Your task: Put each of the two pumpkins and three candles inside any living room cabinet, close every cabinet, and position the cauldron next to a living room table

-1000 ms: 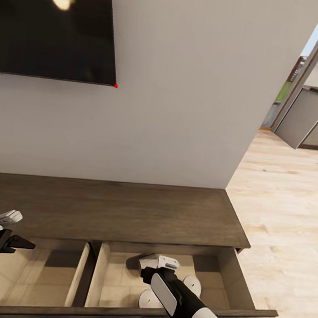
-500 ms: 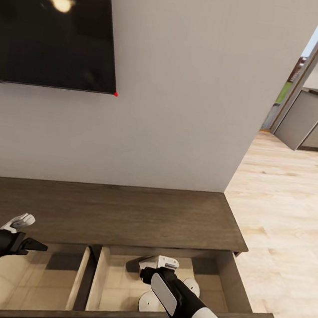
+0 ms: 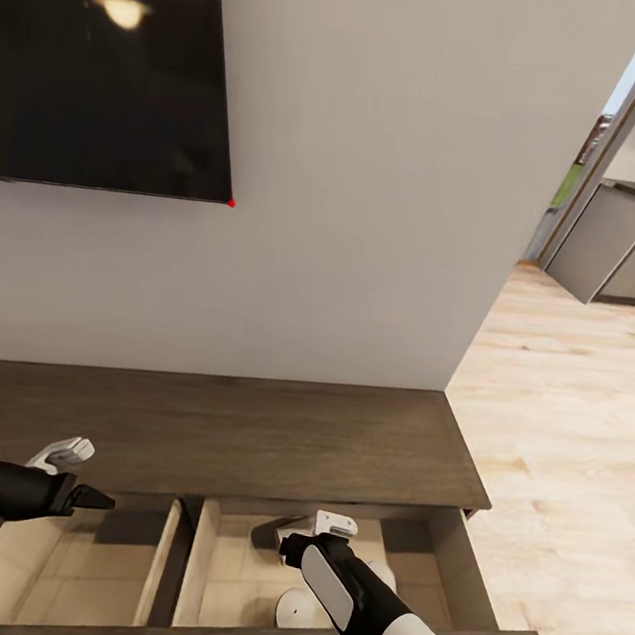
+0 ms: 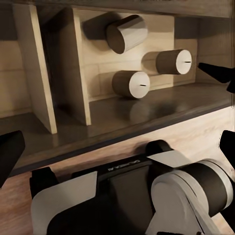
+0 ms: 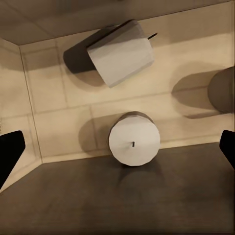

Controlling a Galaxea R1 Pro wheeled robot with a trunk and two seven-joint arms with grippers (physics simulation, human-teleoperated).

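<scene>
1. Candles [image 4: 131,84], three pale stubby wax cylinders with short dark wicks, inside the right-hand compartment of the pulled-out drawer [image 3: 230,578] of the long low dark-brown wood-grain cabinet [image 3: 222,425] against the white wall.
2. Two upright on the pale beige drawer floor: one [image 5: 133,138] near the drawer's front panel, another [image 4: 174,61] just beside it, apart.
3. Third candle [image 5: 120,54] tipped over towards the back of the drawer, wick pointing sideways, touching neither of the others.
4. Right hand [image 3: 313,531] over that drawer above the candles, black fingertips [image 5: 10,152] spread wide, gripping nothing.
5. Left hand [image 3: 83,476] over the back edge of the same drawer's left compartment, one white and one black finger parted, nothing between them.
6. From the left wrist, the robot's own body in black and grey across the foreground, before the drawer front.
7. Above the cabinet, a black wall-mounted flat screen [image 3: 112,56]; to the right, pale wood plank floor [image 3: 562,443] leading to grey kitchen cupboards [image 3: 621,239].
</scene>
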